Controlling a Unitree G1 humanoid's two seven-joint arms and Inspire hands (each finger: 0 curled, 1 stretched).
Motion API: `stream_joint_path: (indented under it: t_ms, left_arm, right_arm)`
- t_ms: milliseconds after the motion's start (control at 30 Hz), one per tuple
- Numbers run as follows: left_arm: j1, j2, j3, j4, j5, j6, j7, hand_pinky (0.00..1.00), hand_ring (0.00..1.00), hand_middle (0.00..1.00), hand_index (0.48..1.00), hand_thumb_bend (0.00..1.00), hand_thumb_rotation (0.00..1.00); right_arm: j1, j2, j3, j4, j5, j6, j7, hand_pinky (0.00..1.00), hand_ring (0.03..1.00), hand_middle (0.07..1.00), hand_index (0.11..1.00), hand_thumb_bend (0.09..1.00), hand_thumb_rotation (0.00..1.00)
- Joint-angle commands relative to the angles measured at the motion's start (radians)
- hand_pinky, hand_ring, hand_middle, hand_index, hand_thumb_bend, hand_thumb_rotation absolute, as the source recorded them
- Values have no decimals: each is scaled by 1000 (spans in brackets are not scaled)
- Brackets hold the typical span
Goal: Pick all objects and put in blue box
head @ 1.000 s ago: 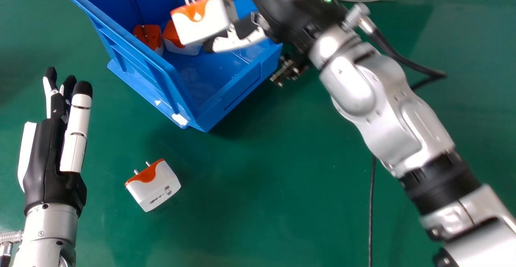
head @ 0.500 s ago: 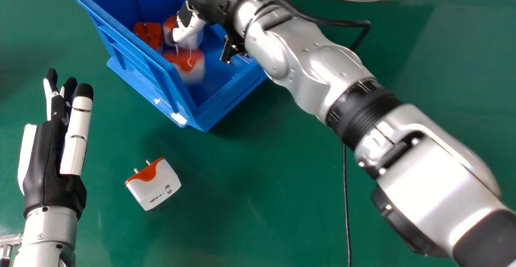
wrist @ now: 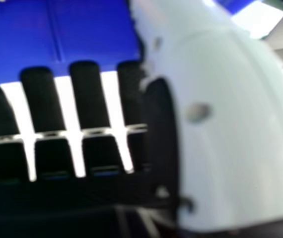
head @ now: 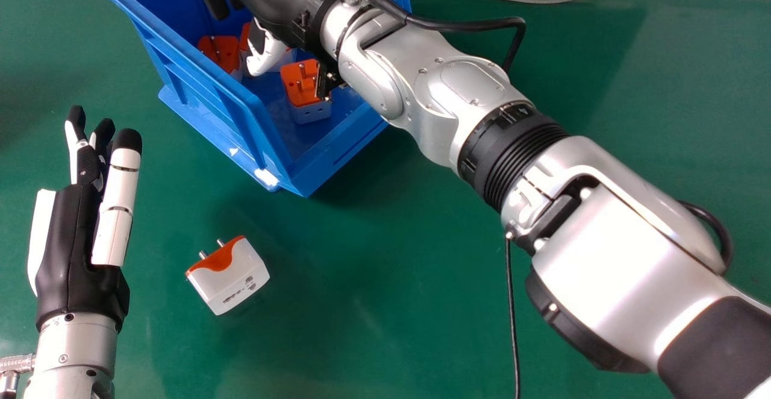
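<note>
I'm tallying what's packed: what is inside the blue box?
Inside the blue box are three plug adapters. The right hand overlaps one and hides part of the interior; I can't tell what lies there.

Site type: robotics lab or workshop; which of the two cannot be determined. Indicators: a plain green worktop (head: 391,278) surrounds the blue box (head: 331,161); a jointed silver robot arm (head: 476,91) extends over the box; a grey cable (head: 542,2) runs beyond and right of the box.
</note>
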Motion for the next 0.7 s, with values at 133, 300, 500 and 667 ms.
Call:
stream_joint_path:
  t_ms: [133,300,500,667]
  left_arm:
    - [-3,3,0,-17,9,-20,9,1000,1000,1000,1000,494,885]
    - [-2,7,-2,-24,13,-10,9,1000,1000,1000,1000,502,886]
    - [1,14,0,-31,12,5,0,1000,1000,1000,1000,507,888]
    - [1,20,4,-32,11,11,-3,1000,1000,1000,1000,510,890]
  right_arm:
    - [-9,-12,-29,-27,54,0,-16,364,476,520,442,499,0]
    - [31,-31,-68,-92,98,11,-17,366,465,520,459,499,0]
    - [177,-99,-76,-316,102,19,-19,379,522,595,536,483,0]
    - [492,-176,-139,-728,146,20,-29,404,605,657,601,467,0]
